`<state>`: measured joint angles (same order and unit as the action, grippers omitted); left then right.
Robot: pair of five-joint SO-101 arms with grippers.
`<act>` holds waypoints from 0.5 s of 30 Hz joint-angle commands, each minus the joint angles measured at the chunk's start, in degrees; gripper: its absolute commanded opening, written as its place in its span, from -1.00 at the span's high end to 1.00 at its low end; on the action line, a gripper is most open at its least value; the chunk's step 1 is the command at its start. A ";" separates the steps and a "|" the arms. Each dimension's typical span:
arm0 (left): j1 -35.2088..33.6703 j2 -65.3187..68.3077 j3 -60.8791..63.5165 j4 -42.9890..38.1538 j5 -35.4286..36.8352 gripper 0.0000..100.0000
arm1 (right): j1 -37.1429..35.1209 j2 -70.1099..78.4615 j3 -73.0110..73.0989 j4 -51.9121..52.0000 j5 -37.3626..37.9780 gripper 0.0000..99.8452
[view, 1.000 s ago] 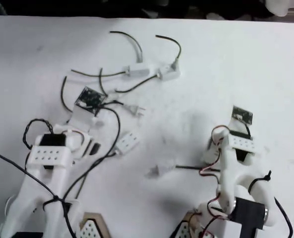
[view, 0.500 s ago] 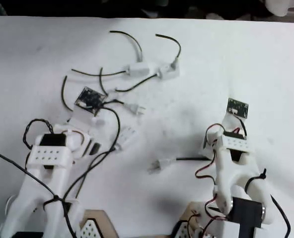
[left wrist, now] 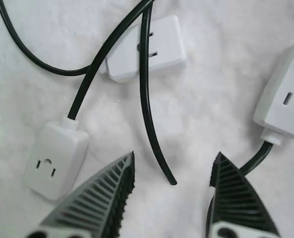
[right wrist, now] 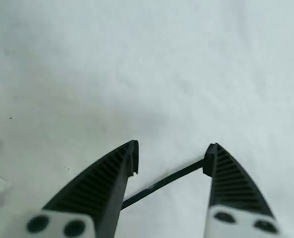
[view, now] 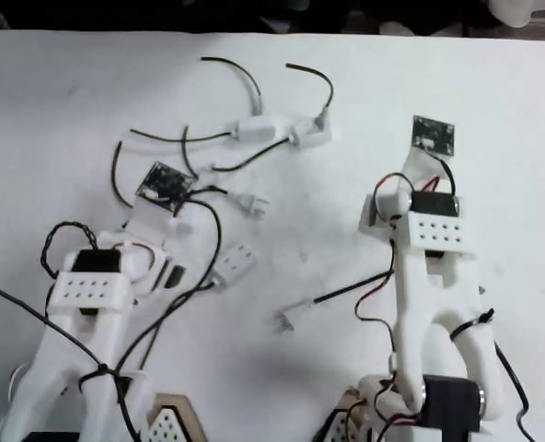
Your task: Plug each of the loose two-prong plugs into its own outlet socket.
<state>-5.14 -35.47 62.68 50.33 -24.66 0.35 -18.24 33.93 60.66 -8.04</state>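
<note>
My right pincer point(right wrist: 172, 148) is hanging open, gripping nothing, with a black cord point(right wrist: 159, 183) running across the gap beneath it. Over the last second that arm has been stretching forward, leaving the loose plug point(view: 288, 318) lying on the desk point(view: 493, 110) behind it, so I am judging it not yet plugged in. My left pincer point(left wrist: 175, 158) is gaping above a socket point(left wrist: 55, 158).

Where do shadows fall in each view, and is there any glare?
High view: the white table is bright with no hard glare spot, and there is soft shadow beside the loose plug. Left wrist view: faint shadow edges the socket. Right wrist view: even, soft light around the right gripper.
</note>
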 commanded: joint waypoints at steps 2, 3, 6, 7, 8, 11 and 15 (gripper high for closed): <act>-0.48 -1.71 0.00 -0.79 0.09 0.49 | -4.53 -4.53 -2.29 4.88 -0.26 0.56; -0.48 -1.71 0.00 -0.79 0.09 0.49 | -6.11 -5.41 -2.29 7.25 -0.26 0.56; -0.48 -1.71 0.00 -0.79 0.09 0.49 | -11.21 -8.04 -2.29 13.76 -2.29 0.56; -0.48 -1.71 0.00 -0.79 0.09 0.49 | -12.88 -8.48 -2.29 15.43 -4.84 0.56; -0.48 -1.71 0.00 -0.79 0.09 0.49 | -14.81 -8.66 -1.93 16.48 -7.65 0.56; -0.48 -1.71 0.00 -0.79 0.09 0.49 | -20.79 -8.66 0.79 16.75 -12.57 0.56; -0.48 -1.71 0.00 -0.79 0.09 0.49 | -27.47 -8.66 6.86 11.74 -16.70 0.56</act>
<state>-5.14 -35.47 62.68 50.33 -24.66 -23.65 -25.19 38.42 75.34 -21.76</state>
